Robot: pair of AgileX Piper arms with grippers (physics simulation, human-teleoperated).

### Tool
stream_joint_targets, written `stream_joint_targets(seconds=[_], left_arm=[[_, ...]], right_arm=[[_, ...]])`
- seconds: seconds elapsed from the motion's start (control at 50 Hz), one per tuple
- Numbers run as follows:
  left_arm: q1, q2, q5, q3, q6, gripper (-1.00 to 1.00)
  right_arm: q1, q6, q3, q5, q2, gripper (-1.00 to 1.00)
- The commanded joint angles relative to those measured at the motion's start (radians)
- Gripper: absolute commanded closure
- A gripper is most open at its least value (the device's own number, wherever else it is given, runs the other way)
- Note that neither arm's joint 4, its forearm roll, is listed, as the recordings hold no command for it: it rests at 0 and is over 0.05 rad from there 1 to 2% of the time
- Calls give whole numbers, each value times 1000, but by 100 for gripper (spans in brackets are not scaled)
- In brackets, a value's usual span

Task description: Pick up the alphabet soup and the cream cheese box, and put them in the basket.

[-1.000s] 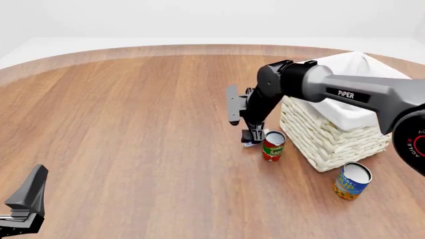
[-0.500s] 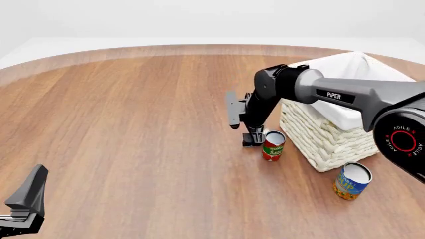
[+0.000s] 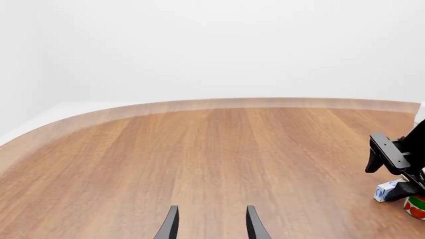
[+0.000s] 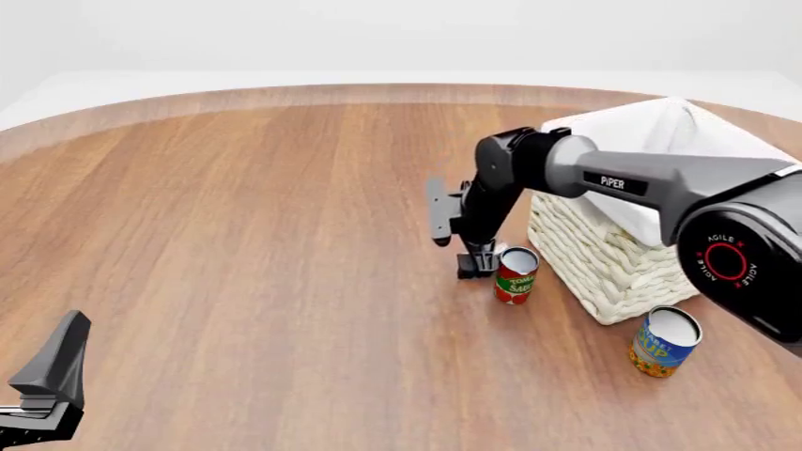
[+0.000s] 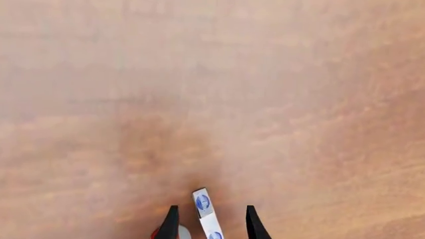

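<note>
Right of centre in the front view, the right gripper (image 4: 478, 267) is straddling the cream cheese box (image 5: 206, 215), fingers open, box running lengthwise between them on the table (image 4: 251, 235), beside the tomato sauce can (image 4: 514, 274).

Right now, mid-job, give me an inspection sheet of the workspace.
Surface: round wooden table, bare where visible.
Job's things: small blue-and-white cream cheese box on the table between the right fingers; blue-labelled alphabet soup can upright, in front of the white woven basket; nothing seen inside the basket.
Clutter: red-and-green tomato sauce can upright beside the box.
Grippers: right gripper low, open astride the box; left gripper open, holding nothing.
Cables: nothing seen.
Surroundings: plain white backdrop.
</note>
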Motion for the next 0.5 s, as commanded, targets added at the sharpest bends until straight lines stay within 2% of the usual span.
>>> stream_joint_targets(seconds=[0.02,0.5], left_arm=[[0,0,0,0,0,-100],[0,0,0,0,0,-100]], right_arm=[[0,-4,-16,3,25,-100],[-19,-23,-69,21,86,-100]])
